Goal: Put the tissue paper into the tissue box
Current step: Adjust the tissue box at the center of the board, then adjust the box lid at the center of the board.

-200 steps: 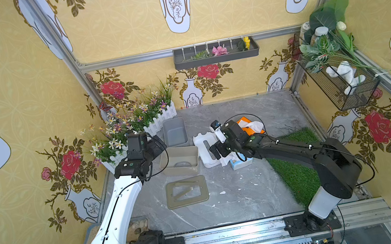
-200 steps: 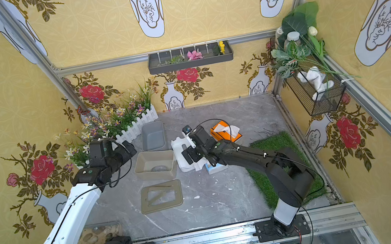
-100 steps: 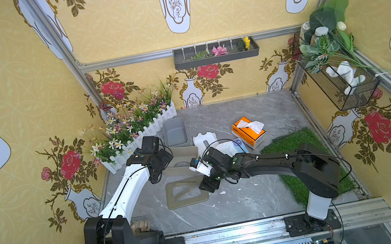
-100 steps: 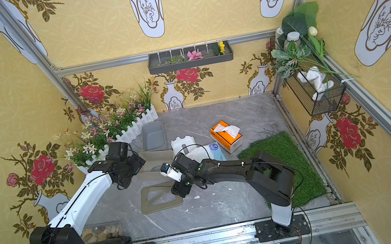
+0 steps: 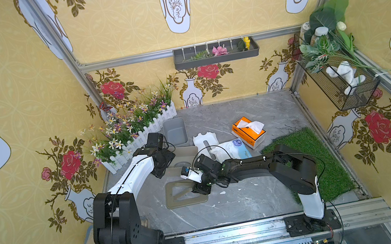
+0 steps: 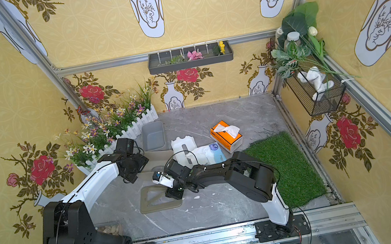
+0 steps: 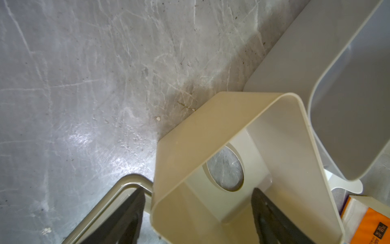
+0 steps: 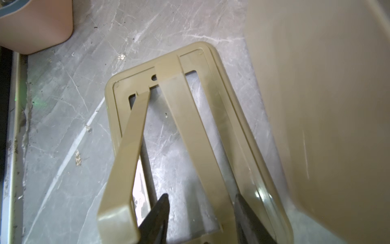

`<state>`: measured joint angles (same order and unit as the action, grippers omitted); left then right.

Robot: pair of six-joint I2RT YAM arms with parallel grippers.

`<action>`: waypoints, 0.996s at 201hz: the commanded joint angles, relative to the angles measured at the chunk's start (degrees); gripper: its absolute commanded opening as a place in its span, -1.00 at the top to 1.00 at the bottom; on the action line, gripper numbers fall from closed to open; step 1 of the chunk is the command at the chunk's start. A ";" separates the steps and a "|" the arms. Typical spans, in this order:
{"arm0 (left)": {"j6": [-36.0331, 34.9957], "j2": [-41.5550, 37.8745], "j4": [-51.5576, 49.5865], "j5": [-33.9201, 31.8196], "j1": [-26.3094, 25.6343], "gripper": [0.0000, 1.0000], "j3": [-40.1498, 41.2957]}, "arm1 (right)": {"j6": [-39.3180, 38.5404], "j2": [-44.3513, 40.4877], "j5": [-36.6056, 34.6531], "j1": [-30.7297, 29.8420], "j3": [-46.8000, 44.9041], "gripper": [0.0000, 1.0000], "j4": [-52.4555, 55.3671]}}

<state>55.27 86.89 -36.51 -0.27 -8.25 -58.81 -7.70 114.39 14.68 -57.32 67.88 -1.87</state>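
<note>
The beige tissue box (image 5: 186, 153) (image 6: 157, 155) stands open side up, with an oval hole in its floor (image 7: 225, 173). My left gripper (image 7: 198, 211) (image 5: 162, 168) is open and straddles the box's end wall (image 7: 211, 131), one finger outside and one inside. The box's beige base frame (image 5: 176, 202) (image 6: 149, 208) lies flat in front of it. My right gripper (image 8: 201, 211) (image 5: 198, 189) is open, astride one strap bar (image 8: 190, 131) of that frame. The tissue paper, a white pack with a blue label (image 5: 234, 148) (image 6: 208, 153), lies behind the right arm, with no gripper on it.
An orange tissue carton (image 5: 246, 132) lies to the right of the pack. A white box cover (image 5: 204, 140) and a grey bin (image 5: 175, 131) lie behind the beige box. A flower fence (image 5: 137, 135) lines the back left. A grass mat (image 5: 312, 161) covers the right side.
The right arm swung from the tissue pack forward and left onto the base frame. The left arm came down to the beige box. Both grippers' jaws have narrowed.
</note>
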 commanded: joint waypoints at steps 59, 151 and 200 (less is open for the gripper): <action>-4.95 3.72 -0.46 -1.09 -0.02 0.08 -1.59 | 1.93 -0.81 -6.29 -1.38 -3.31 0.48 -4.39; -14.80 6.30 -1.58 0.26 -0.01 0.78 -4.01 | 10.96 -13.83 -13.29 -5.56 -14.20 0.45 2.65; -20.75 6.44 -4.11 1.15 -0.71 0.82 -4.88 | 12.89 -22.01 -15.62 -2.83 -17.26 0.05 2.71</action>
<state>38.85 93.03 -38.68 0.14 -8.58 -63.02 3.42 93.62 1.37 -61.67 50.74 0.40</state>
